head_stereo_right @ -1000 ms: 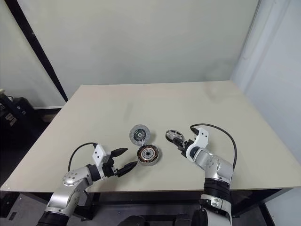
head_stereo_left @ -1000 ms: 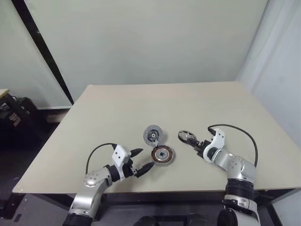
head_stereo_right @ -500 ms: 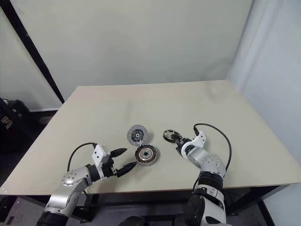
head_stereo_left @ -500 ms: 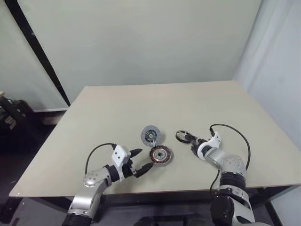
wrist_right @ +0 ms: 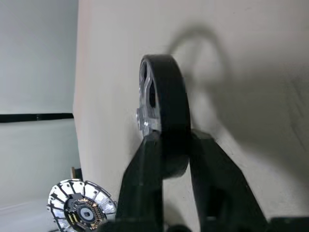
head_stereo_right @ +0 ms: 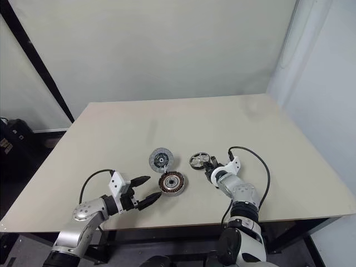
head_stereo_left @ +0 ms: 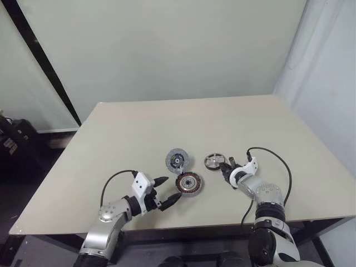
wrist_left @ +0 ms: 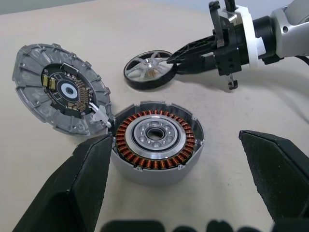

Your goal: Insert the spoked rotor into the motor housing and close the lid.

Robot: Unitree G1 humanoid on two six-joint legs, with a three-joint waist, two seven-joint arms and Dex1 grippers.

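Note:
The spoked rotor (head_stereo_left: 213, 161), black with a silvery hub, is held just above the table right of centre. My right gripper (head_stereo_left: 225, 167) is shut on its near rim, one finger on each side of the rim (wrist_right: 161, 121). The motor housing (head_stereo_left: 189, 182), with its ring of copper coils (wrist_left: 154, 140), sits open-topped to the rotor's left. The grey lid (head_stereo_left: 178, 159) leans tilted against the housing's far edge, its circuit face showing (wrist_left: 60, 94). Left of the housing, my left gripper (head_stereo_left: 169, 188) is open and holds nothing, with the housing just beyond its fingertips.
All the parts are near the front of the beige table (head_stereo_left: 167, 122), with bare tabletop behind them and to both sides. A black cable (head_stereo_left: 272, 153) loops from my right wrist. The table's front edge runs just under both arms.
My right gripper, already shut on the rotor's rim, has rolled and turned it from tilted to nearly level. The left arm and the open left gripper have kept still. The camera view has shifted slightly.

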